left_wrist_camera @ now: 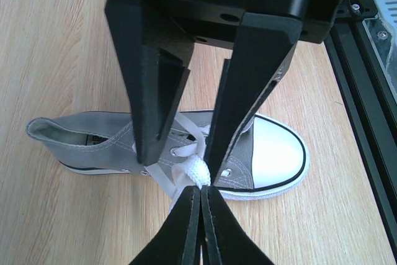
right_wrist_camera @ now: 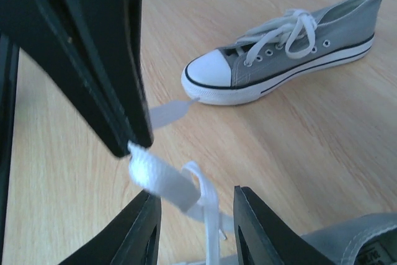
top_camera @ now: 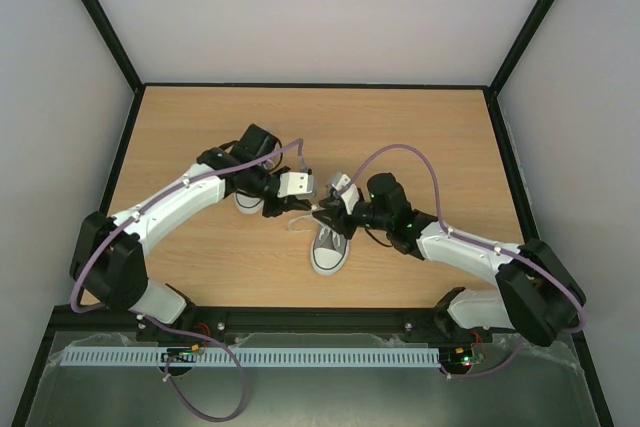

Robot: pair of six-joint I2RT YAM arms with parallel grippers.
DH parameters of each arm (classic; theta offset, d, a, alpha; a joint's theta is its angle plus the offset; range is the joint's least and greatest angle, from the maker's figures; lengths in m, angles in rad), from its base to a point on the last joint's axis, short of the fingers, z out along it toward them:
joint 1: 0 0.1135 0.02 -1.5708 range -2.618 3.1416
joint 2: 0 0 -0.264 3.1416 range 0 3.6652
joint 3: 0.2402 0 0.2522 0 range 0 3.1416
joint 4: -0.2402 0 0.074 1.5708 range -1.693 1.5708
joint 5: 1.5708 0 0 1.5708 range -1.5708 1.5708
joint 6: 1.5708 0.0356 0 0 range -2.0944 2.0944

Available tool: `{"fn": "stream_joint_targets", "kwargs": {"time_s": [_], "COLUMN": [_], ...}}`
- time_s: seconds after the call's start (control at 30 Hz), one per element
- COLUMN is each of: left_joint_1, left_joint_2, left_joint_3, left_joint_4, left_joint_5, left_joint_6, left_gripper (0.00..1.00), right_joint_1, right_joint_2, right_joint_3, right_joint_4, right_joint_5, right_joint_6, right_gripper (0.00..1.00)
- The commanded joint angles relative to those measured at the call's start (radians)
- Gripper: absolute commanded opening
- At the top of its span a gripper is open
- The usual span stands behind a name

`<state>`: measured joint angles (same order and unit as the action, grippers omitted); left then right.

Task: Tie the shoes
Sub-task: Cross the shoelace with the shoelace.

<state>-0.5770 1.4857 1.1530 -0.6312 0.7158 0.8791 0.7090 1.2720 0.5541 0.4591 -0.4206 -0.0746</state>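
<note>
Two grey shoes sit mid-desk (top_camera: 200,127). The far shoe (right_wrist_camera: 291,48) looks tied. The near shoe (left_wrist_camera: 186,147) isn't: the left gripper pinches its lace (right_wrist_camera: 164,181); the right gripper is narrowly parted around it.

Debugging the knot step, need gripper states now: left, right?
Left gripper: closed on the lace.
Right gripper: part open, fingers either side of the lace.

The left arm (top_camera: 190,197) hides most of 1 shoe (top_camera: 250,202); the lace ends are too small to trace.

2 claws (top_camera: 305,209) over grey shoes (top_camera: 328,247)
</note>
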Motion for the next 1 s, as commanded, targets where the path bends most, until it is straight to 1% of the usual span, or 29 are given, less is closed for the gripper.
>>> {"fn": "stream_joint_targets", "kwargs": {"time_s": [0.0,0.13,0.2,0.23,0.33,0.37,0.43,0.53,0.6,0.63,0.67,0.7,0.73,0.77,0.83,0.87,0.93,0.97], "left_joint_1": [0.005,0.006,0.007,0.006,0.007,0.007,0.008,0.008,0.011,0.017,0.029,0.046,0.071,0.096,0.124,0.122,0.092,0.073], "left_joint_2": [0.020,0.026,0.029,0.031,0.035,0.036,0.035,0.033,0.041,0.049,0.056,0.061,0.062,0.056,0.028,0.012,-0.012,-0.016], "left_joint_3": [0.025,0.029,0.032,0.034,0.038,0.040,0.041,0.036,0.036,0.041,0.053,0.067,0.080,0.090,0.090,0.085,0.079,0.076], "left_joint_4": [-0.024,-0.022,-0.023,-0.024,-0.029,-0.031,-0.023,0.085,0.184,0.224,0.249,0.265,0.268,0.264,0.239,0.210,0.126,0.076], "left_joint_5": [0.047,0.046,0.048,0.049,0.051,0.050,0.033,-0.089,-0.228,-0.285,-0.320,-0.310,-0.265,-0.193,-0.071,-0.032,0.015,0.020], "left_joint_6": [0.025,0.026,0.027,0.028,0.033,0.033,0.022,-0.093,-0.180,-0.209,-0.235,-0.254,-0.264,-0.260,-0.218,-0.168,-0.055,-0.006], "left_gripper": [0.02,0.03,0.02,0.02,0.02,0.02,0.02,0.02,0.03,0.07,0.17,0.34,0.49,0.57,0.67,0.70,0.71,0.68], "right_joint_1": [0.007,0.008,0.008,0.009,0.008,0.008,0.007,0.005,0.003,0.002,-0.001,-0.005,-0.008,-0.013,-0.027,-0.037,-0.062,-0.074], "right_joint_2": [0.029,0.032,0.033,0.031,0.007,-0.002,-0.014,-0.037,-0.059,-0.071,-0.080,-0.087,-0.090,-0.089,-0.076,-0.068,-0.051,-0.045], "right_joint_3": [0.026,0.020,0.021,0.020,0.019,0.021,0.030,0.025,0.002,-0.010,-0.022,-0.031,-0.034,-0.030,-0.015,-0.008,0.001,0.000], "right_joint_4": [0.100,0.116,0.122,0.126,0.126,0.114,0.055,-0.037,-0.064,-0.071,-0.075,-0.077,-0.082,-0.092,-0.119,-0.133,-0.148,-0.150], "right_joint_5": [0.021,0.002,0.000,-0.002,-0.008,-0.007,0.037,0.066,0.086,0.105,0.125,0.137,0.152,0.163,0.172,0.175,0.172,0.166], "right_joint_6": [-0.011,-0.005,0.005,0.011,0.041,0.053,0.091,0.184,0.262,0.304,0.354,0.387,0.419,0.447,0.498,0.523,0.574,0.597], "right_gripper": [0.34,0.38,0.36,0.31,0.13,0.09,0.04,0.01,0.01,0.01,0.01,0.01,0.01,0.01,0.01,0.01,0.01,0.01]}}
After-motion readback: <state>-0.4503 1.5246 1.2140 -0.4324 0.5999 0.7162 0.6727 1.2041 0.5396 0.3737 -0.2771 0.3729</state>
